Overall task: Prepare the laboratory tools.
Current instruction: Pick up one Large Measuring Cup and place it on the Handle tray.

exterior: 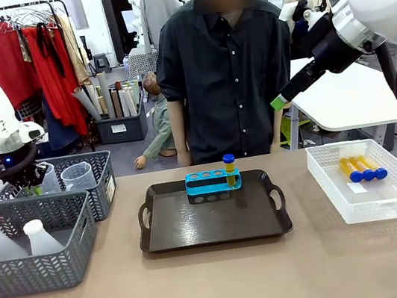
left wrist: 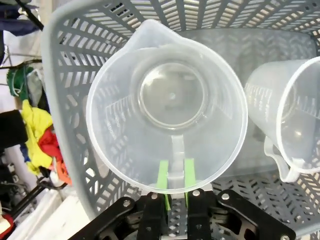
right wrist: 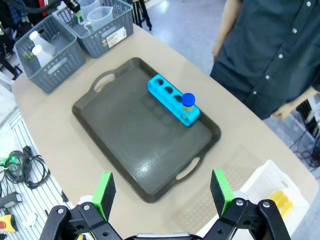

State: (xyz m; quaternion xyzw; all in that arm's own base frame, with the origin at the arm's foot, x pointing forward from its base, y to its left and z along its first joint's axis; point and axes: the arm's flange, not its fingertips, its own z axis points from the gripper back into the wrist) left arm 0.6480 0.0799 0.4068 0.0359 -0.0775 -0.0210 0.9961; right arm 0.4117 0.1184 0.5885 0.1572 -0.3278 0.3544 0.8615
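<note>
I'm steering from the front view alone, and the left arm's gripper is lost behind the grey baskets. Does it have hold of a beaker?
Observer: Yes. The left wrist view shows the left gripper shut on the handle of the measuring beaker, which sits inside the grey mesh basket.
Operator: Anything close beside it?
Observer: A second beaker stands next to it in the same basket. I cannot tell whether the two touch.
Operator: And the right gripper?
Observer: The right gripper is open and empty, looking down on the dark tray from high up.
</note>
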